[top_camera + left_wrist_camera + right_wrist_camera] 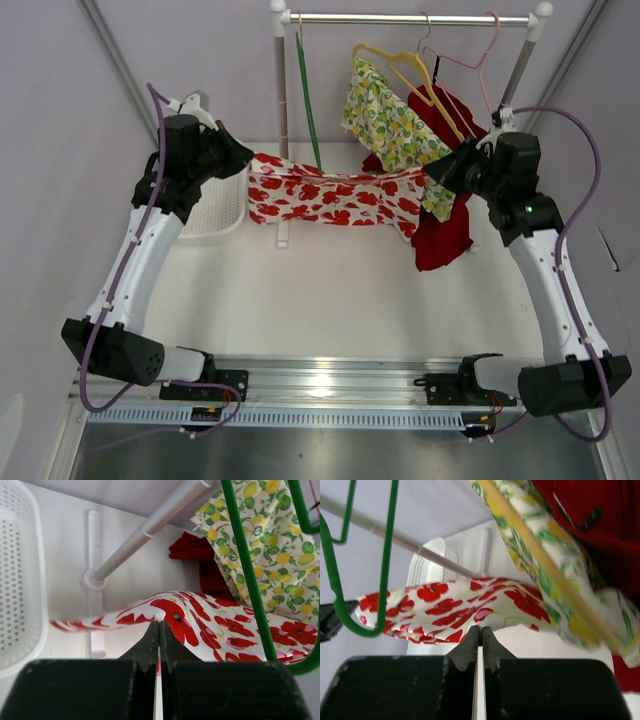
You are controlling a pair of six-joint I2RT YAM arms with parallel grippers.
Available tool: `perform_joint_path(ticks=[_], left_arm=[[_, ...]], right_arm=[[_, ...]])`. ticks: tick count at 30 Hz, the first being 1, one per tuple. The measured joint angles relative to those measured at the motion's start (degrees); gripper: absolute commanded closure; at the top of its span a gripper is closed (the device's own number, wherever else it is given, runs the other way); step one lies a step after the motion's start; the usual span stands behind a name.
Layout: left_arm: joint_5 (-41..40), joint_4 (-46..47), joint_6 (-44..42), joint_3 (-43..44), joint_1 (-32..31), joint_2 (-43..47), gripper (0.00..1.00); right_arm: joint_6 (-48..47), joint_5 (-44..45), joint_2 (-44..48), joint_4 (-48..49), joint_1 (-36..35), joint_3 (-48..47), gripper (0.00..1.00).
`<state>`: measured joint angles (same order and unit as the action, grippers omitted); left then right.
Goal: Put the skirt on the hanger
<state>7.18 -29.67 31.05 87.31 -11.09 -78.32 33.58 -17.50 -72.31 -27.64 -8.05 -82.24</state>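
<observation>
A white skirt with red poppies (335,198) hangs stretched in the air between my two grippers, below the rack's rail. My left gripper (246,160) is shut on its left edge (160,614). My right gripper (432,176) is shut on its right edge (485,622). A green hanger (309,105) hangs from the rail just behind the skirt's middle. In the left wrist view the hanger (248,575) crosses in front of the skirt. In the right wrist view its lower bend (350,622) lies over the skirt's far end.
A metal rail (410,18) on two posts holds a lemon-print garment (385,115) on a yellow hanger (425,85), a red garment (445,215) and a pink wire hanger (475,55). A white perforated basket (220,215) stands at the left.
</observation>
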Motion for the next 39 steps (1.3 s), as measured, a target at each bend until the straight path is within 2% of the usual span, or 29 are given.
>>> perform_joint_path(ticks=[4, 7, 11, 16, 22, 26, 28, 29, 31, 32, 33, 35, 36, 39], left_arm=[[3.5, 2.0, 0.0, -7.3, 0.0, 4.9, 1.0], [4.9, 2.6, 0.5, -17.0, -0.1, 10.7, 1.0], [5.0, 2.0, 2.1, -34.1, -0.8, 21.6, 1.0], [4.4, 0.7, 5.2, -48.9, -2.5, 30.1, 1.0], [1.2, 2.7, 10.6, -60.7, -9.4, 31.2, 1.0], [0.0, 4.0, 12.4, -63.7, -10.8, 30.4, 1.0], [-0.6, 4.3, 12.7, -64.2, -10.9, 30.3, 1.0], [-1.0, 4.6, 12.9, -64.2, -10.9, 30.3, 0.94], [-1.2, 5.1, 12.7, -64.2, -10.9, 30.3, 0.75], [-1.5, 5.0, 12.4, -64.2, -10.9, 30.3, 0.55], [-1.8, 4.8, 12.0, -64.1, -10.9, 30.3, 0.44], [-2.6, 3.5, 11.1, -63.1, -11.0, 30.6, 0.29], [-3.1, 2.7, 10.4, -62.3, -11.0, 31.2, 0.27], [-5.1, 0.3, 8.1, -57.5, -11.0, 34.9, 0.26]], right_arm=[[0.4, -0.1, 10.0, -1.8, 0.0, 10.7, 1.0], [1.3, -0.5, 18.1, -2.6, 0.0, 19.5, 1.0], [3.5, -1.5, 28.3, -4.0, -1.4, 32.2, 1.0], [8.4, 0.1, 39.1, -5.7, -9.8, 49.3, 1.0], [16.8, 4.3, 46.3, -6.5, -21.6, 63.2, 1.0], [20.5, 7.3, 46.9, -6.4, -25.2, 66.3, 1.0], [21.5, 8.7, 46.9, -6.3, -25.7, 66.7, 0.96], [21.9, 9.2, 46.9, -6.3, -25.8, 66.7, 0.93], [22.3, 10.2, 46.9, -6.1, -25.9, 66.7, 0.81], [22.6, 10.5, 46.9, -6.1, -25.9, 66.7, 0.73], [22.8, 11.0, 46.9, -6.1, -25.9, 66.7, 0.56], [23.0, 11.8, 46.9, -6.4, -25.9, 66.7, 0.43], [22.8, 12.4, 47.1, -7.0, -26.0, 66.6, 0.34], [22.3, 14.3, 48.3, -10.2, -26.0, 65.0, 0.27]])
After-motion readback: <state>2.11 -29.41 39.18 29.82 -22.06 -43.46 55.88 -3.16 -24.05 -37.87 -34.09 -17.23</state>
